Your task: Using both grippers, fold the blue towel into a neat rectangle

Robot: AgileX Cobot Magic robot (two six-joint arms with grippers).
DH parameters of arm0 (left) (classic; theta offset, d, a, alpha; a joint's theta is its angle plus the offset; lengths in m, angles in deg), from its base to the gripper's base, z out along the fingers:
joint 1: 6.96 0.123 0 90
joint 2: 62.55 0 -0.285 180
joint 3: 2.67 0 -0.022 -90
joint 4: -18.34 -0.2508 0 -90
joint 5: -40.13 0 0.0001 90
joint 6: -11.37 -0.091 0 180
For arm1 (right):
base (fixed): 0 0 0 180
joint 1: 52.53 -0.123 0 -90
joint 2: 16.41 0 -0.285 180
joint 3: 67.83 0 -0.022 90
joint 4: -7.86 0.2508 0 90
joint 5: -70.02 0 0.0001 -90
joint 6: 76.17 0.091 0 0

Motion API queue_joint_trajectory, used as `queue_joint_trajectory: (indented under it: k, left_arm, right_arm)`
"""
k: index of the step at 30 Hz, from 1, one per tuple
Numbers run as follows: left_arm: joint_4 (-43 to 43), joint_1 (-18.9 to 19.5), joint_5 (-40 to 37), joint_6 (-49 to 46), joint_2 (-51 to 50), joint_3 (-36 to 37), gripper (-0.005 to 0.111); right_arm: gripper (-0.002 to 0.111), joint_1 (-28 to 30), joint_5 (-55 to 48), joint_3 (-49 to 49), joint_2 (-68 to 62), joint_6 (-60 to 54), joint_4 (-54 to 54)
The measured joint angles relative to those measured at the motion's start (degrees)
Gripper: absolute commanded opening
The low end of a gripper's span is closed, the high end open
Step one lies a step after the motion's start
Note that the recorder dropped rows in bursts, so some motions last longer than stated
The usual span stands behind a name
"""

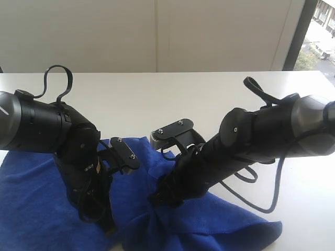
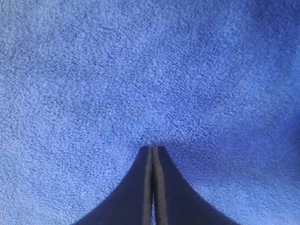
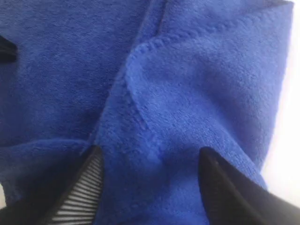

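I see my left hand point(image 2: 153, 149) closed together, tip against the blue towel point(image 1: 31, 209); my right hand point(image 3: 150, 152) stands apart over a fold.

Left tool point(image 2: 153, 149) closed, right tool point(image 3: 150, 154) spread

White table against a pale panelled wall, window at far right.
The white table point(image 1: 157, 99) has a smooth, matt top that runs the full width of the scene. Behind it stands an off-white wall point(image 1: 78, 31) with one vertical seam point(image 1: 156, 31). A dark window frame point(image 1: 299, 36) bounds a window point(image 1: 323, 26) at far right, which admits bright daylight; the outdoor view is blurred.
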Motion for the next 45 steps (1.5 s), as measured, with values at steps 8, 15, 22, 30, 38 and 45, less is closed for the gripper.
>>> queue_joint_trajectory:
  k: [8,15,22,30,38,45]
  left_arm:
    - [0.0,0.0,0.0,0.0,0.0,0.0,0.0]
    - [0.0,0.0,0.0,0.0,0.0,0.0,0.0]
    - [0.0,0.0,0.0,0.0,0.0,0.0,0.0]
    - [0.0,0.0,0.0,0.0,0.0,0.0,0.0]
    - [0.0,0.0,0.0,0.0,0.0,0.0,0.0]
    - [0.59,0.0,0.0,0.0,0.0,0.0,0.0]
  right_arm:
    - [0.05,-0.15,0.22,0.0,-3.54,-4.82,5.47]
    - [0.026,-0.15,-0.62,0.0,-0.38,-6.34,5.66]
    - [0.005,-0.15,0.0,0.0,1.08,-6.43,5.66]
    - [0.0,-0.15,0.16,0.0,1.08,-6.47,4.84]
    - [0.0,6.18,0.9,-1.14,3.65,-2.03,-6.84]
    - [0.0,14.64,1.13,-7.01,3.35,6.81,-22.31]
